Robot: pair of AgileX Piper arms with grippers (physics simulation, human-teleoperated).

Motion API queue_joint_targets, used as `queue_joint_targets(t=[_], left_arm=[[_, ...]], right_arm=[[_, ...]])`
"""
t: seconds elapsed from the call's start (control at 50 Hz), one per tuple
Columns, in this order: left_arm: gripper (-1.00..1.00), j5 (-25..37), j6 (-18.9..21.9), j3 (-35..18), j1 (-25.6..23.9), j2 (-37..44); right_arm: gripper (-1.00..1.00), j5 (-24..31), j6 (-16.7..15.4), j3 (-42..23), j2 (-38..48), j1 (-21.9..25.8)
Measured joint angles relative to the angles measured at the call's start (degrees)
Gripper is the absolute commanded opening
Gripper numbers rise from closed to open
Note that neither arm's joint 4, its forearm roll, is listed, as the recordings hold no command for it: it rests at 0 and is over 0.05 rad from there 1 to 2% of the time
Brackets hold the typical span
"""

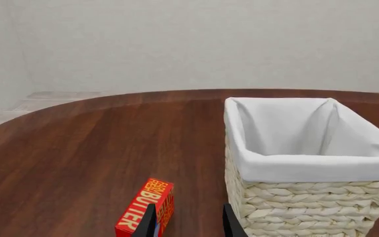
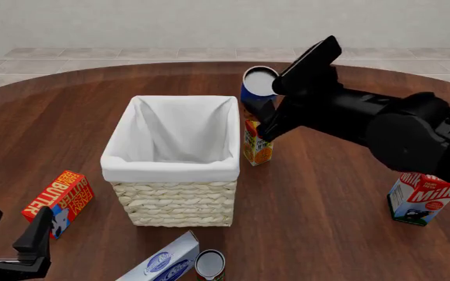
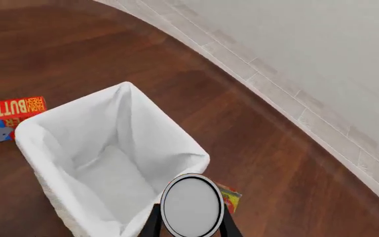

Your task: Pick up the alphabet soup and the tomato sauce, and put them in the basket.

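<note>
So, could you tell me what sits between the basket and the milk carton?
In the front view, a small orange juice carton stands beside the basket; toward the milk carton, bare table.

Butter box (image 2: 58,202): red with yellow lettering, lying on the dark wooden counter (image 2: 327,193), left side.
Milk carton (image 2: 419,199): upright, right side.
Small orange carton (image 2: 257,142): upright, mid-counter.
Blue-and-white box (image 2: 164,262): lying at the near edge.
Tiled floor (image 2: 131,55): beyond the counter.

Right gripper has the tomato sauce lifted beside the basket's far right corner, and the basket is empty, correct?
Not quite: the right gripper holds the alphabet soup, blue-labelled in the front view. The tomato sauce stands on the table, in front of the basket, which is empty.
</note>
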Motion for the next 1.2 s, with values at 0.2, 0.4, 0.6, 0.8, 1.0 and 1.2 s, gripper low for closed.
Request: queue_joint_targets(t=[0.2, 0.4, 0.6, 0.8, 1.0, 1.2], left_arm=[[1.0, 1.07, 0.02, 0.0, 0.02, -1.05], [1.0, 1.37, 0.06, 0.01, 0.07, -1.31], [1.0, 0.32, 0.14, 0.01, 0.14, -0.18], [1.0, 0.12, 0.15, 0.01, 0.18, 0.04], [1.0, -0.37, 0.04, 0.01, 0.17, 0.52], [1.0, -0.44, -0.1, 0.01, 0.14, 0.56]], right_arm=[[-1.0, 1.67, 0.1, -2.49, 1.35, 2.49], [-1.0, 3.39, 0.47, -5.25, 2.66, 4.56], [-1.0, 5.95, 1.88, -7.7, 3.76, 7.19], [-1.0, 9.01, 2.16, -10.09, 5.94, 9.14], [-1.0, 12.8, 2.25, -13.64, 8.12, 10.79], [-1.0, 16.79, 2.47, -17.58, 10.51, 12.32]])
